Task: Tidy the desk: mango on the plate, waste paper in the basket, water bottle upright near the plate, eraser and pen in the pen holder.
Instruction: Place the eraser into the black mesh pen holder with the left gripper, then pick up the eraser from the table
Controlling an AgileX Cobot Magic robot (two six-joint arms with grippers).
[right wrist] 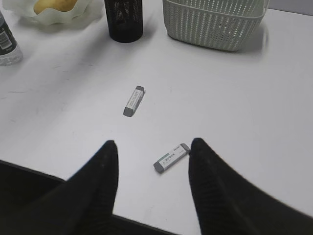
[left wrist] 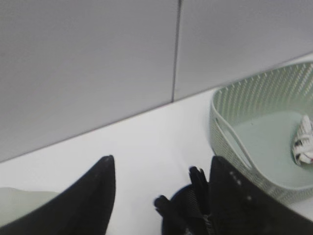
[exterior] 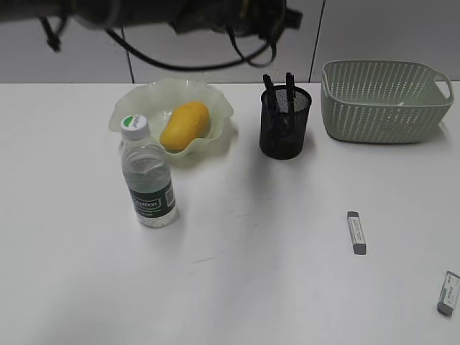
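The mango [exterior: 185, 126] lies on the plate [exterior: 144, 97]. The water bottle [exterior: 147, 172] stands upright in front of the plate. The pen holder [exterior: 284, 122] holds two black pens [exterior: 290, 80]. The waste paper [left wrist: 303, 142] lies in the basket [exterior: 384, 100]. Two erasers [exterior: 356, 232] [exterior: 448, 292] lie flat on the desk [exterior: 251, 287]. My left gripper [left wrist: 161, 166] is open and empty above the pen holder [left wrist: 188, 215]. My right gripper [right wrist: 154, 144] is open and high over the desk, with the nearer eraser [right wrist: 171, 157] in view between its fingers. The other eraser [right wrist: 134, 101] lies farther out.
The left arm [exterior: 180, 14] hangs dark and blurred across the top of the exterior view, over the plate and pen holder. A grey panelled wall [left wrist: 98, 58] runs behind the desk. The desk's front edge [right wrist: 44, 171] shows under my right gripper.
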